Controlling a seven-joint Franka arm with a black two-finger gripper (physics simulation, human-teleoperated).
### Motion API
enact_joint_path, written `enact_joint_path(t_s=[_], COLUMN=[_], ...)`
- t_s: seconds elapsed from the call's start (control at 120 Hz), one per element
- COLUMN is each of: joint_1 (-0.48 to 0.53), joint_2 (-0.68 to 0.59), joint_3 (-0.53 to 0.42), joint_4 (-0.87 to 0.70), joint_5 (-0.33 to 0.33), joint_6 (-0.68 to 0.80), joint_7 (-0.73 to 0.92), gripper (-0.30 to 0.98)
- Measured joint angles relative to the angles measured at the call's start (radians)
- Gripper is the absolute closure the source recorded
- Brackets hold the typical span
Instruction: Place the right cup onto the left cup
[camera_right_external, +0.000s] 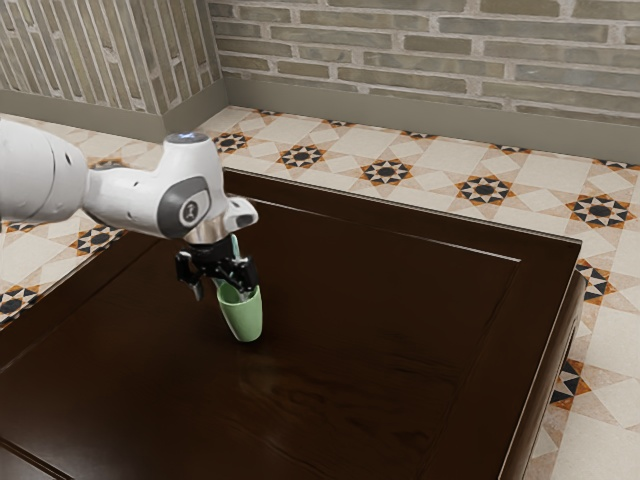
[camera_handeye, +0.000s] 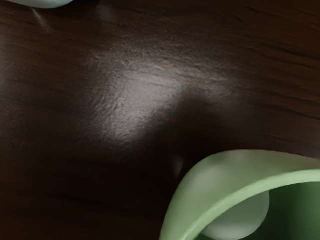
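Green cup at the open black gripper, pale thing, perhaps the other cup, apart on dark table

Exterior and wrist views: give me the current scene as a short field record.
arm: reaching in from the exterior view's left
hand: open, at the green cup's mouth
green cup: mouth uncovered
pale blue object: apart from green cup, mostly out of the wrist view; probably the other cup
stacking: not done
surface: dark wooden table
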Motion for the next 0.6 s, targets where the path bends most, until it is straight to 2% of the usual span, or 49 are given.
enact_joint_path(t_s=[0.058, 0.2, 0.3, 0.442, 0.6], joint_1=[0.0, 0.0, -0.004, -0.006, -0.007], joint_2=[0.009, 0.006, 0.002, -0.004, -0.008], joint_3=[0.0, 0.0, 0.0, -0.002, -0.003], joint_4=[0.0, 0.002, 0.007, 0.008, 0.008], joint_5=[0.001, 0.008, 0.01, 0.011, 0.012], joint_6=[0.015, 0.039, 0.047, 0.054, 0.057], joint_7=[-0.005, -0.014, -0.02, -0.027, -0.034], gripper=[0.02, 0.4, 0.57, 0.69, 0.75])
